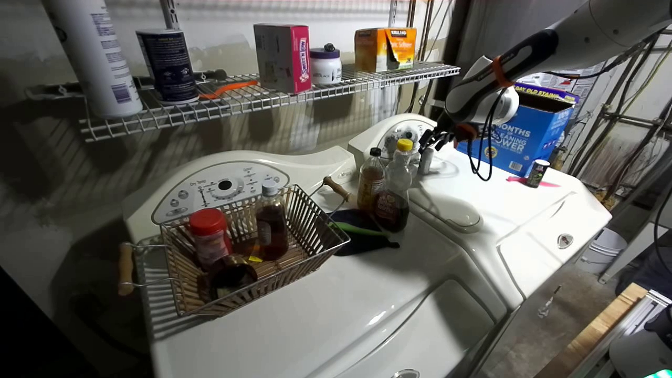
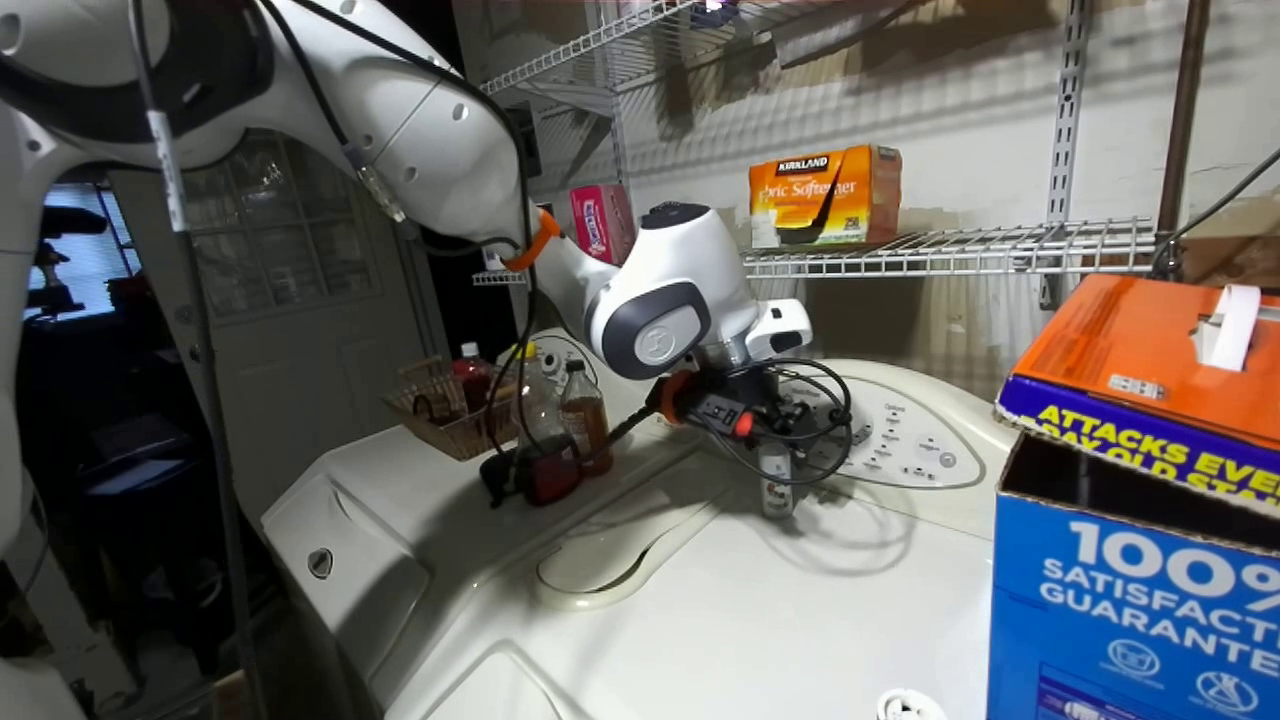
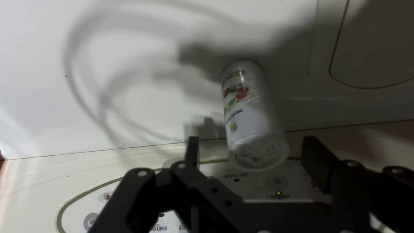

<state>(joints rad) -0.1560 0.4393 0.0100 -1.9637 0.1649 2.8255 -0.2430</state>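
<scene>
I have the fingers (image 3: 193, 151) wide, the white shaker (image 3: 248, 113) between them in the wrist view, touching neither. It stands upright on the washer (image 2: 790, 610), the yellow-capped bottle (image 1: 392, 207) at its seven o'clock in an exterior view.

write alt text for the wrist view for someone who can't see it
An open black gripper straddles a white Morton shaker, with a visible gap on each side. The shaker stands upright on a white appliance top, its holed cap toward the camera. A control panel with upside-down lettering runs along the bottom, partly hidden by the gripper.
</scene>
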